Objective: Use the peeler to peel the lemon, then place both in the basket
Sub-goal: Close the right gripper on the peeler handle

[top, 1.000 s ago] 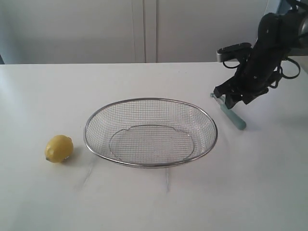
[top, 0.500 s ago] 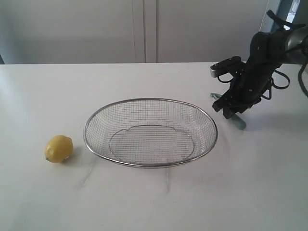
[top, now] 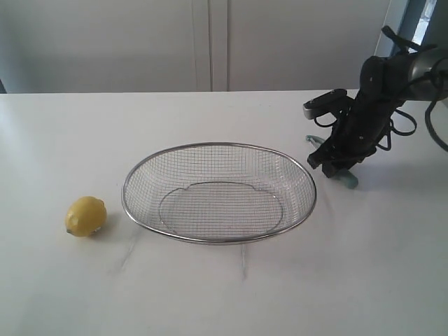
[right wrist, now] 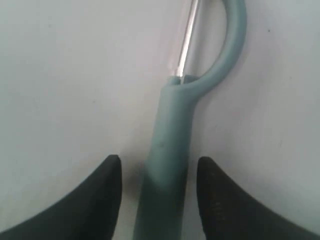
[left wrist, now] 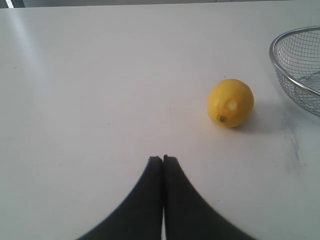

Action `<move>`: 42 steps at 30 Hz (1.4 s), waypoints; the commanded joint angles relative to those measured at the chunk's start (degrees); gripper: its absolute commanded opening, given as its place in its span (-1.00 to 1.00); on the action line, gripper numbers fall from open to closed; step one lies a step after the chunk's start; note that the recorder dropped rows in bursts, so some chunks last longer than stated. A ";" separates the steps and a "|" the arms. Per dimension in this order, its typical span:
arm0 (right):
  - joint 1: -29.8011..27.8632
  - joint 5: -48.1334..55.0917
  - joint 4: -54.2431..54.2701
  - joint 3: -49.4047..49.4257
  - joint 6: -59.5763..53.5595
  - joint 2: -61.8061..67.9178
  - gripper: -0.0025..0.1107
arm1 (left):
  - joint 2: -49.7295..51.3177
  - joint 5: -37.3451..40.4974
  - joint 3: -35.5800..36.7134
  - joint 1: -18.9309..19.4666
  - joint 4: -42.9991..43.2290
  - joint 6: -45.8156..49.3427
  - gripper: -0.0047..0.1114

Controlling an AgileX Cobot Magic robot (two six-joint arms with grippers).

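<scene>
Right gripper [top: 334, 165] hangs low over the peeler [top: 348, 180], just right of the basket [top: 210, 239]. Left gripper [left wrist: 163, 160] has its jaws pressed together and empty, with the lemon [left wrist: 230, 102] lying apart from it. Seen from the right wrist, the jaws spread wide astride the peeler's teal handle.

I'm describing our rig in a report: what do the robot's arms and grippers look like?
The right arm is matte black with chunky rounded links, loose black cables looping beside it and a grey-topped camera bar near the wrist. The left gripper and right gripper share plain black fingers, broad at the base, curving to narrow tips. No markings show.
</scene>
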 commanded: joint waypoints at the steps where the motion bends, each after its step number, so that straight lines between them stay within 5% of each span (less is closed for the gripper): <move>1: -0.25 -0.60 0.21 -0.24 -1.79 0.06 -0.16 | -0.26 0.07 0.25 0.20 0.05 -0.12 -0.92; 34: -0.25 -0.13 0.63 -0.24 -1.67 0.94 -0.16 | -0.26 0.07 0.25 0.20 0.05 -0.12 -0.92; 37: -0.25 -0.06 0.63 -0.24 -1.69 1.18 -0.29 | -0.26 0.07 0.25 0.20 0.05 -0.12 -0.92; 42: -0.25 3.18 -0.16 -0.24 -0.87 1.06 -0.96 | -0.26 0.07 0.25 0.20 0.05 -0.12 -0.92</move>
